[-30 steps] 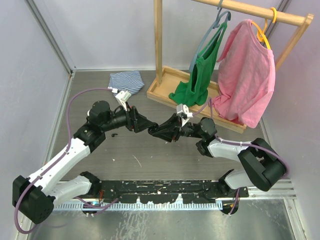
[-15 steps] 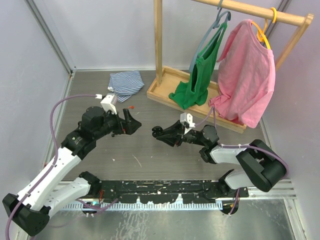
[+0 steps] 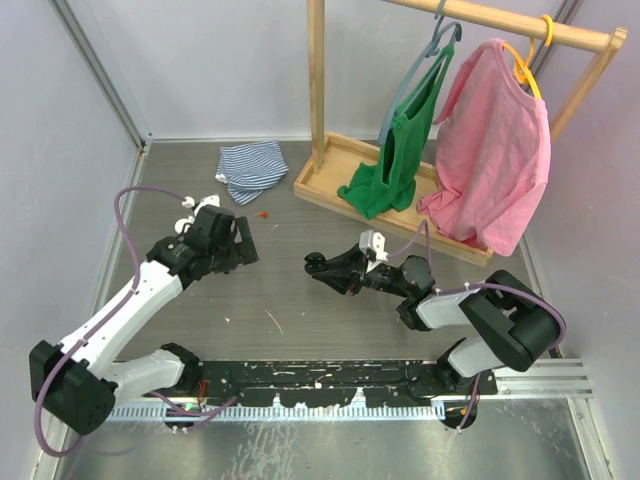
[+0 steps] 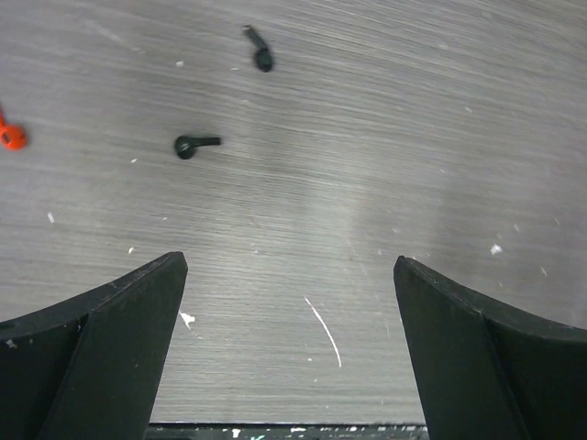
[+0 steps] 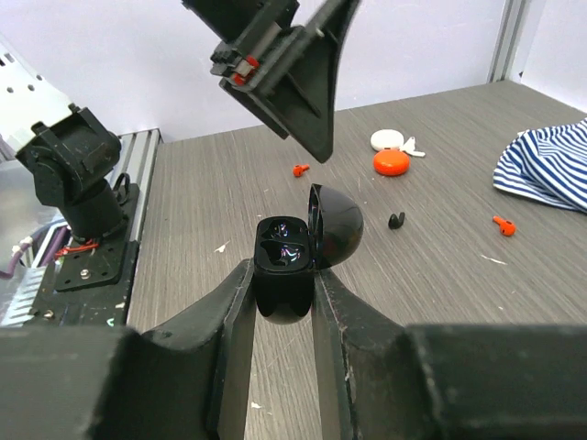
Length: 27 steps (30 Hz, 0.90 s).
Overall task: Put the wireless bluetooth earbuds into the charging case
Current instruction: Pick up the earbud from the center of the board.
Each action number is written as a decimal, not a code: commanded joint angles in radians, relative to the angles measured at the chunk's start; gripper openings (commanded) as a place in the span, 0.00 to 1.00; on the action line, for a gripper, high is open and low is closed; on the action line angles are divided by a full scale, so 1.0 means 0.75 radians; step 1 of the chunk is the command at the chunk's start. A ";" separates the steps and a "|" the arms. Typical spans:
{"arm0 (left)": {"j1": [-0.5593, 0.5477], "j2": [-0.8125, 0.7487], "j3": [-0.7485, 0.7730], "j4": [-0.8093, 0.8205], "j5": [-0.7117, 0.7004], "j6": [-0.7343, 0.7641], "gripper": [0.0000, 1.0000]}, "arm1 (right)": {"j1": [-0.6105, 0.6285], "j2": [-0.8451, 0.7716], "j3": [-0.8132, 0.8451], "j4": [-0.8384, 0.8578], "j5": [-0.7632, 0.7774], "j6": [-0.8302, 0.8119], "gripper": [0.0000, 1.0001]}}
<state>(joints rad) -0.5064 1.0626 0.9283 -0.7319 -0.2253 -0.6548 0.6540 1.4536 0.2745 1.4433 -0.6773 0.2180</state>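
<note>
My right gripper (image 5: pixel 284 275) is shut on a black charging case (image 5: pixel 282 249) whose lid (image 5: pixel 336 225) stands open; the wells show only glints. In the top view that gripper (image 3: pixel 318 266) holds the case above the table's middle. My left gripper (image 3: pixel 240 243) hangs open to the left of the case, apart from it. In the left wrist view nothing lies between its fingers (image 4: pixel 119 339). Two black earbuds (image 4: pixel 263 59) (image 4: pixel 191 145) and an orange earbud (image 4: pixel 11 137) lie on the table beyond them. The same black earbuds (image 5: pixel 396 220) and orange earbuds (image 5: pixel 300 170) (image 5: pixel 503 223) show in the right wrist view.
A white case (image 5: pixel 390 139) and an orange case (image 5: pixel 392 162) lie together on the table. A striped cloth (image 3: pixel 252 162) lies at the back. A wooden clothes rack (image 3: pixel 330 175) with green and pink garments stands at the back right. Walls close in the left and right.
My left gripper has opened wide and pulled back to the left, away from the case. My right gripper still holds the open case and has shifted only slightly.
</note>
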 commanded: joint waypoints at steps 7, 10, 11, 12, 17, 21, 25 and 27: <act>0.152 0.200 -0.004 -0.002 -0.300 -0.321 0.98 | 0.100 -0.078 0.009 -0.091 0.137 -0.248 0.01; 0.189 0.264 -0.014 0.058 -0.319 -0.336 0.98 | 0.120 -0.082 0.020 -0.134 0.151 -0.283 0.01; 0.197 0.319 -0.012 0.074 -0.318 -0.336 0.98 | 0.129 -0.083 0.024 -0.150 0.155 -0.296 0.01; 0.205 0.361 -0.007 0.085 -0.318 -0.336 0.98 | 0.139 -0.085 0.027 -0.167 0.161 -0.313 0.01; 0.220 0.516 0.022 0.135 -0.340 -0.336 0.98 | 0.168 -0.085 0.041 -0.224 0.184 -0.366 0.01; 0.231 0.625 0.051 0.133 -0.342 -0.343 0.98 | 0.169 -0.085 0.039 -0.224 0.195 -0.371 0.01; 0.233 0.692 0.068 0.123 -0.344 -0.340 0.99 | 0.170 -0.079 0.041 -0.221 0.199 -0.365 0.01; 0.232 0.714 0.070 0.111 -0.346 -0.340 0.98 | 0.170 -0.077 0.038 -0.214 0.202 -0.366 0.01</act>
<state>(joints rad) -0.3382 1.5810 0.9371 -0.6636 -0.4404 -0.8967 0.7773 1.4200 0.2749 1.2339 -0.5461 -0.0353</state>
